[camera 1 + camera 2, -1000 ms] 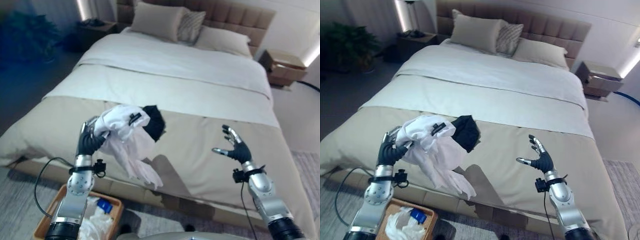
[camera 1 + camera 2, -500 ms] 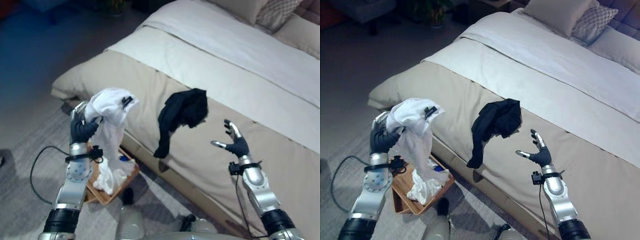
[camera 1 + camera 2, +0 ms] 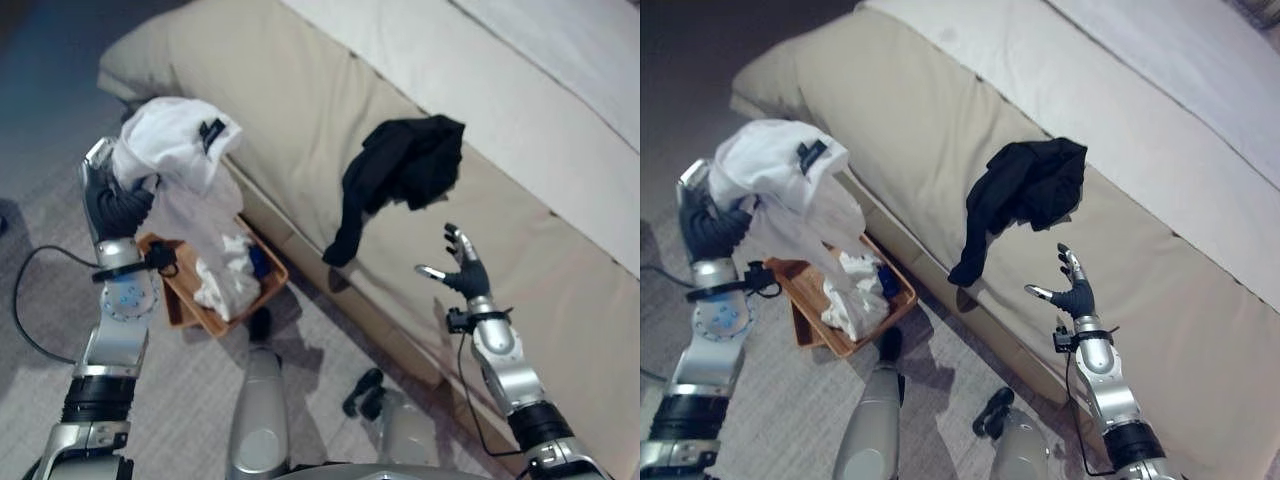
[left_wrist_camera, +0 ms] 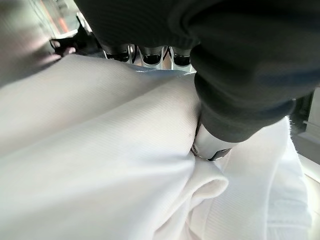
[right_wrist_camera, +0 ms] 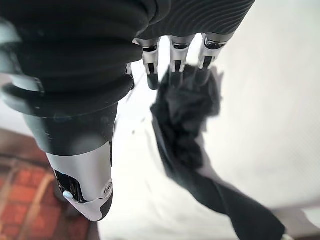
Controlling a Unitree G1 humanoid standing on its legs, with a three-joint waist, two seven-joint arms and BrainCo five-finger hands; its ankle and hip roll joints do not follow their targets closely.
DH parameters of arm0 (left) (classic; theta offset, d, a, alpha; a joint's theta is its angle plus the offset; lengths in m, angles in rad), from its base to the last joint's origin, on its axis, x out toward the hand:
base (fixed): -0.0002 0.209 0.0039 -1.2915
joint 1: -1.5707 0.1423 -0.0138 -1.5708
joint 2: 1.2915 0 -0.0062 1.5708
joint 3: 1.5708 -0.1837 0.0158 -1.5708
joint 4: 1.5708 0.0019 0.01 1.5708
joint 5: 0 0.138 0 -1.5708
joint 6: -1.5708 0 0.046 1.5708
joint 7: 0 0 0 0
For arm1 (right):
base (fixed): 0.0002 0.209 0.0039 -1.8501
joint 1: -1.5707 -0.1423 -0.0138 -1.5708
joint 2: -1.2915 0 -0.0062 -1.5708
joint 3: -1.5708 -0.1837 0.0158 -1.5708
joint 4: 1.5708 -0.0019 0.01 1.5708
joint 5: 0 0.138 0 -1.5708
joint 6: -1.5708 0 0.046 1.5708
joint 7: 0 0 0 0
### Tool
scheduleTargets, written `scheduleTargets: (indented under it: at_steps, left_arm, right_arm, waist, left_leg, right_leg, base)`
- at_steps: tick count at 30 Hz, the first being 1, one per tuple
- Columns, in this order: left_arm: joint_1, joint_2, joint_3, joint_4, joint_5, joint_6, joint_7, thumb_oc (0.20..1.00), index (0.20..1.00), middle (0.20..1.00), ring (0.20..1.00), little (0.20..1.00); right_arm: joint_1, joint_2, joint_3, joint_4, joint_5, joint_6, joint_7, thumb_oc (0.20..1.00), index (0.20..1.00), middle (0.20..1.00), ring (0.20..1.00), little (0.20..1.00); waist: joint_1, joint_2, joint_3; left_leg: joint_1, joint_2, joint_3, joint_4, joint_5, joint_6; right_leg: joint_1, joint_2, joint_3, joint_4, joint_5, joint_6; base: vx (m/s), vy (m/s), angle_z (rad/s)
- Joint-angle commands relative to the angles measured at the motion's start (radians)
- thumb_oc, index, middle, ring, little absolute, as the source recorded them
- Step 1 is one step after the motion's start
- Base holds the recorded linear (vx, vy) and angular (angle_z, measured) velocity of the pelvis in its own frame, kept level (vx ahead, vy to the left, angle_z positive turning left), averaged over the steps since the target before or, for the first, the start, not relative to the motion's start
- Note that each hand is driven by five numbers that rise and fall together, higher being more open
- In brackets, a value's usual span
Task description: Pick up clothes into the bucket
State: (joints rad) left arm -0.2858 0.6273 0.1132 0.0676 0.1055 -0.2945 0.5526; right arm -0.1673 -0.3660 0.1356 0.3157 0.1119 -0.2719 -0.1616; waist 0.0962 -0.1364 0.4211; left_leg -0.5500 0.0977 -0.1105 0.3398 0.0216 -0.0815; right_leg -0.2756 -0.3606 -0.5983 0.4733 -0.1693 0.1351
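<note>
My left hand [image 3: 108, 205] is shut on a white garment [image 3: 172, 150], which hangs down over the wooden basket [image 3: 178, 308] on the floor beside the bed; the cloth [image 4: 125, 165] shows close up in the left wrist view. White clothes [image 3: 225, 285] and something blue lie in the basket. A black garment [image 3: 405, 170] lies on the bed's beige cover, one end trailing over the edge. My right hand [image 3: 462, 272] hovers open above the bed, to the right of the black garment [image 5: 187, 125].
The bed [image 3: 560, 230] runs across the upper right, with a white sheet [image 3: 1200, 110] higher up. Grey carpet [image 3: 190, 400] covers the floor by the basket.
The camera has swung down and left. My left hand has carried the white garment off the bed to above the basket. The right hand stays open.
</note>
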Motion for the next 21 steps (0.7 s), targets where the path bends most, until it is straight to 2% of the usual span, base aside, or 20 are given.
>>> scheduleTargets:
  at_steps: [1,8,14,21]
  left_arm:
    - [-0.115,0.057,0.043,0.0,0.062,-0.025,0.1,0.2,0.2,0.2,0.2,0.2]
    - [-0.181,0.125,0.059,0.068,0.076,0.002,0.175,0.2,0.2,0.2,0.2,0.2]
    - [-0.225,0.191,0.074,0.132,0.083,0.028,0.229,0.2,0.2,0.2,0.2,0.2]
    - [-0.288,0.254,0.056,0.213,0.027,0.036,0.259,0.2,0.2,0.2,0.2,0.2]
  right_arm:
    - [-0.03,-0.03,0.003,-0.065,0.059,-0.07,-0.033,1.0,1.0,1.0,1.0,1.0]
    - [-0.07,-0.046,-0.005,-0.095,0.096,-0.086,-0.046,1.0,1.0,1.0,1.0,1.0]
    - [-0.074,-0.06,-0.017,-0.134,0.144,-0.108,-0.045,1.0,1.0,1.0,1.0,1.0]
    - [-0.087,-0.071,-0.017,-0.174,0.187,-0.127,-0.051,1.0,1.0,1.0,1.0,1.0]
  waist:
    - [-0.012,-0.015,-0.012]
    - [-0.02,-0.022,0.016]
    - [-0.036,-0.043,0.027]
    - [-0.054,-0.075,0.045]
  left_leg:
    - [-0.058,0.026,-0.001,0.077,-0.063,-0.01]
    - [-0.174,0.024,-0.018,0.164,-0.084,-0.004]
    - [-0.275,0.021,-0.034,0.232,-0.104,0.003]
    - [-0.387,0.017,-0.061,0.295,-0.121,0.013]
  right_leg:
    - [-0.033,-0.038,0.04,-0.026,0.096,0.045]
    - [-0.138,-0.052,0.044,0.051,0.08,0.045]
    - [-0.22,-0.057,0.039,0.101,0.069,0.049]
    - [-0.323,-0.055,0.035,0.146,0.063,0.053]
  base:
    - [-0.05,0.011,0.15]
    - [-0.04,0.004,0.06]
    - [-0.01,0.004,0.04]
    - [0.0,0.003,0.05]
